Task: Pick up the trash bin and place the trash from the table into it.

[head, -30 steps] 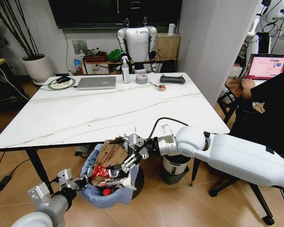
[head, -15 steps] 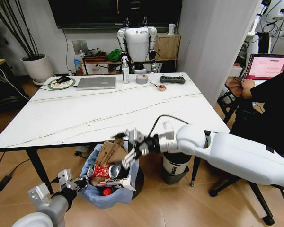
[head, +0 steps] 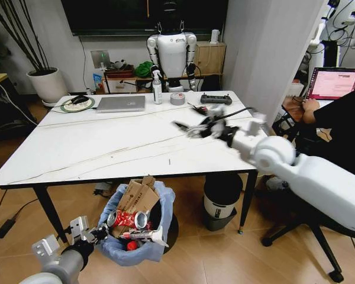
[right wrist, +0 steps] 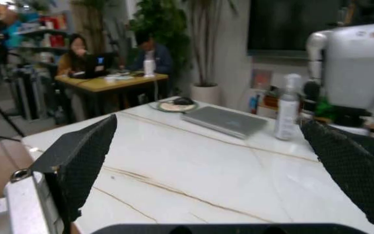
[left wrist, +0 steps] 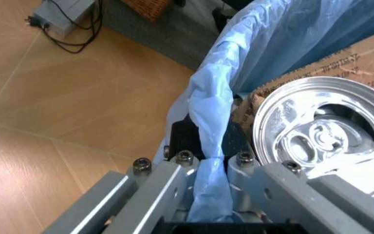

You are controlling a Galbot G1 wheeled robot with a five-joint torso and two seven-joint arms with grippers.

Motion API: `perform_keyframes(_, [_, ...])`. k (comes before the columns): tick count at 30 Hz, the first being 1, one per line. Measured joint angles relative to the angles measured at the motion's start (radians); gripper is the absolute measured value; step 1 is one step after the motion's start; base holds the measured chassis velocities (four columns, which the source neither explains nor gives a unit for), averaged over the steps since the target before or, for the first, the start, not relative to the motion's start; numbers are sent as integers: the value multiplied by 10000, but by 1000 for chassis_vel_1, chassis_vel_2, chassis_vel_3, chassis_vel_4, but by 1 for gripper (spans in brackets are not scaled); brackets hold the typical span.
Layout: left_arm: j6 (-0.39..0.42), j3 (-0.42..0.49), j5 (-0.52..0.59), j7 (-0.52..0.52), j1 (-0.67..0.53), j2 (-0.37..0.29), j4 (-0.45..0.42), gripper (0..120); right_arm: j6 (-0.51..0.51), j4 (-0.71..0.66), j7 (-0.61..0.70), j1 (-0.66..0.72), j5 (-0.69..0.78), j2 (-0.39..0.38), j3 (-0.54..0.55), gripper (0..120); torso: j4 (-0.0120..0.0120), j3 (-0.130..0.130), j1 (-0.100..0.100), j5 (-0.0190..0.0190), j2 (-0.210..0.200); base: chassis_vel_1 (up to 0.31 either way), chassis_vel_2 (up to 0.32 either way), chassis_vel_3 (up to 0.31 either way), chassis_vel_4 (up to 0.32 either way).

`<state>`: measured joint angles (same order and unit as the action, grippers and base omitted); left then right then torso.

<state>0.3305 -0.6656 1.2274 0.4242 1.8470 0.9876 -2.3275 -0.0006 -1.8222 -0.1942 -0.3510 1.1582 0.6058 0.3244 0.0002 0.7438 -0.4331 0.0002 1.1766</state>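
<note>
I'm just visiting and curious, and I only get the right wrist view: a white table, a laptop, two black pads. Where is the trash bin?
Observer: The trash bin is below the table's near edge, in the head view.
Operator: Is anything holding it?
Observer: Yes, the left pincer is clamped on its blue-bag rim.
Operator: Is there trash inside?
Observer: Yes: brown cardboard and a red can stick up from it.
</note>
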Motion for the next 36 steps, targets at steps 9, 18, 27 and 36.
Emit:
perform_keyframes(9, [-71,-25,-319,-55,197,102,-137,0,586,-540,175,-6445,-1245,-457,-6544,100,-1,-1,0,12,2,0,0,0,0])
perform_keyframes(18, [-90,-43,-544,-123,363,46,-207,0,1369,-629,-934,-11810,-2509,1344,-11182,100,0,-2,2,-5,3,0,0,0,0])
perform_keyframes(27, [-172,-93,-836,-204,649,24,-343,0,2229,-513,-1808,-13978,-3394,2868,-12711,100,-1,-1,2,-3,2,0,0,0,0])
perform_keyframes(36, [-293,-148,-1125,-338,908,-64,-421,0,2417,-475,-2045,-14301,-3580,3238,-12928,100,2,0,1,-4,0,0,0,0,0])
